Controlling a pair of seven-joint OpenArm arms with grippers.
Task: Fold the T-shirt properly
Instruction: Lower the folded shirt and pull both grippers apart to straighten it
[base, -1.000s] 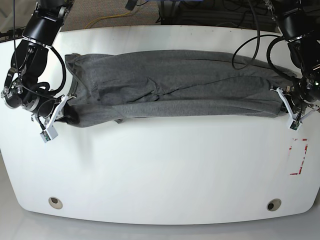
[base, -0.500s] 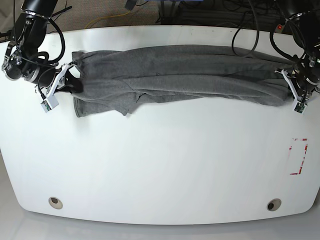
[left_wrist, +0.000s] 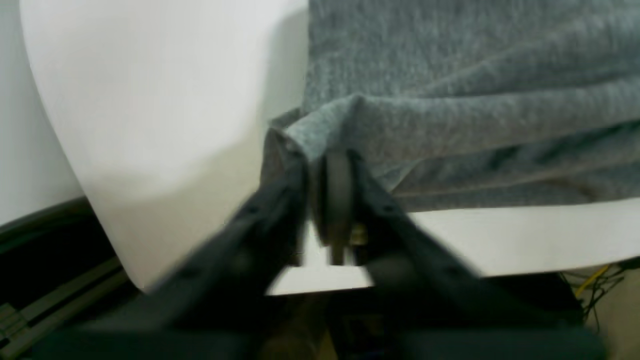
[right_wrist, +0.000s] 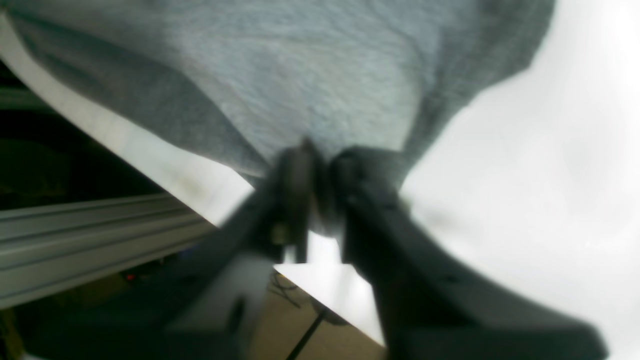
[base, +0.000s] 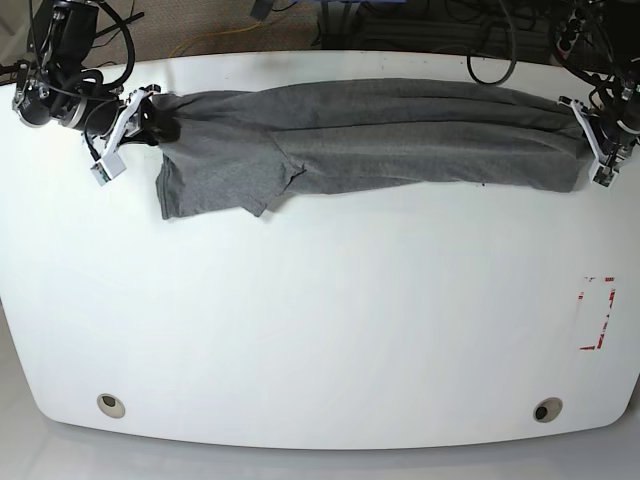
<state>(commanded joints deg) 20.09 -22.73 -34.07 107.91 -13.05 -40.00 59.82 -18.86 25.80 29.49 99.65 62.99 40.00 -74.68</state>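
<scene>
- t-shirt (base: 370, 135): heather-grey knit, stretched in a long band across the far part of the white table (base: 320, 330), reaching from one gripper to the other; a sleeve flap hangs toward the near side, close to the right gripper's end.
- right gripper (base: 140, 110): at the base view's left end of the band; in the right wrist view its dark fingers (right_wrist: 295, 190) are clenched on a bunched edge of the cloth, which fans out beyond the fingertips.
- left gripper (base: 590, 130): at the base view's right end; in the left wrist view its fingers (left_wrist: 345, 185) pinch a folded corner of the cloth, with the rest lying in ridges beyond and to one side of the tips.
- red-marked rectangle (base: 597, 313): on the table, well apart from both grippers, on the near side of the left one.
- both wrist views are blurred.
</scene>
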